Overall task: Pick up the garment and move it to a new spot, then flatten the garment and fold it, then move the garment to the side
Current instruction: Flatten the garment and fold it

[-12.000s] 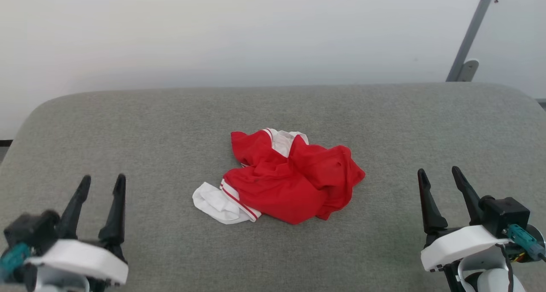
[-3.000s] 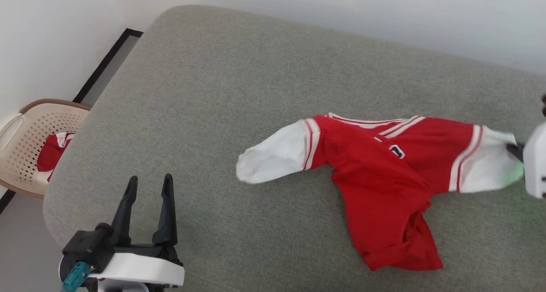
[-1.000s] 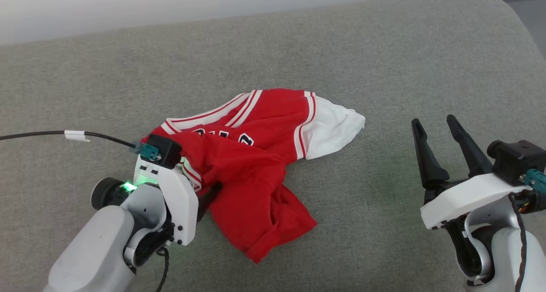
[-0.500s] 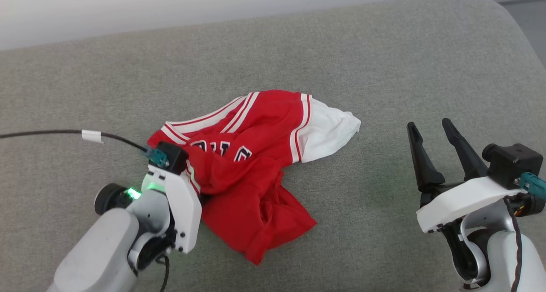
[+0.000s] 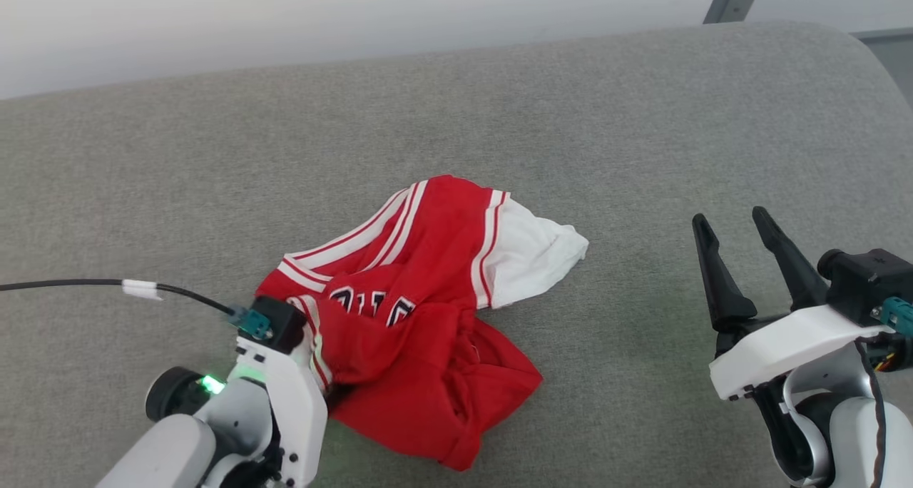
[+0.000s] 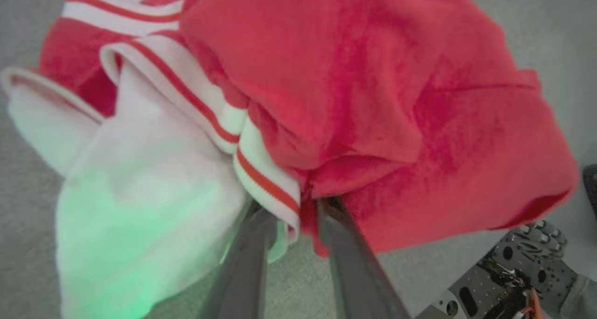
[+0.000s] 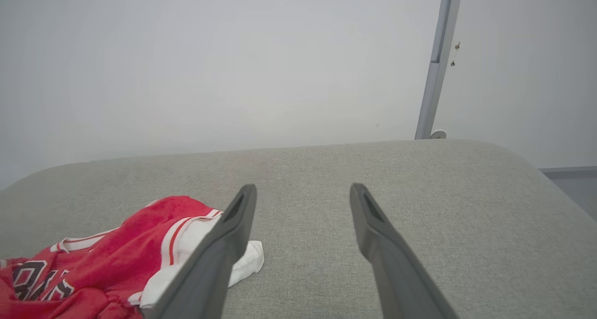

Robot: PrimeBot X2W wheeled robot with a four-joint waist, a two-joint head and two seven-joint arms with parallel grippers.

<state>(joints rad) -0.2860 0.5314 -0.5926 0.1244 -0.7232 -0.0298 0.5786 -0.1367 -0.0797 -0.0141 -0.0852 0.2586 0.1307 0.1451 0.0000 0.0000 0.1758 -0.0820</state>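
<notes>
1. Garment [image 5: 421,309] bunched on cushion [image 5: 214,153], a bit left of centre.
2. L gripper [image 6: 298,211] at its near-left edge, opening at striped trim + red fold.
3. R gripper [image 5: 729,220] spread wide, empty, well apart to the right.
4. Long axis near-left to far-right; free white sleeve [image 5: 535,256] nearer R arm, so prob. its grab for flattening.

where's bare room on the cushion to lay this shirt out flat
Widest bare stretch: the grey cushion behind the garment, up to the wall. Also open: between its white sleeve and the open right tool. Crowded at the near left, where the left tool is opening at the garment.
</notes>
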